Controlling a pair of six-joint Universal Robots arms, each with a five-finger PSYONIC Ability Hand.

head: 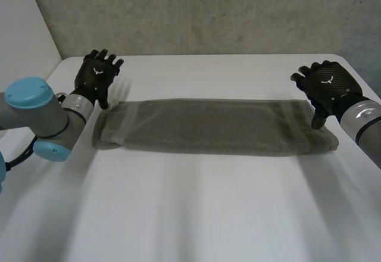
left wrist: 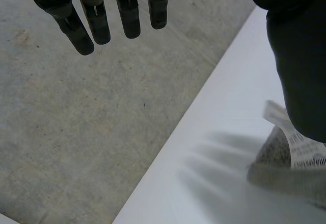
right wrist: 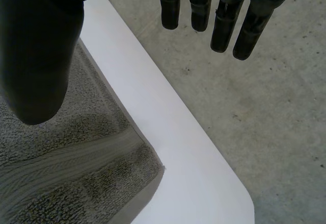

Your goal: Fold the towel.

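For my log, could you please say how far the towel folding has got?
The towel lies as a long, narrow strip, seemingly folded lengthwise already. The left robot hand and right robot hand are open at its ends, holding nothing. Folding it across remains.

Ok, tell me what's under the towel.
The towel lies flat on the white table, which shows all round it. No bulge shows in it, but the part of the table beneath it is covered.

Grey towel [head: 208, 126] of nubby terry cloth with a flat woven band, smooth matt white counter [head: 190, 214], rough speckled concrete wall [head: 208, 12]
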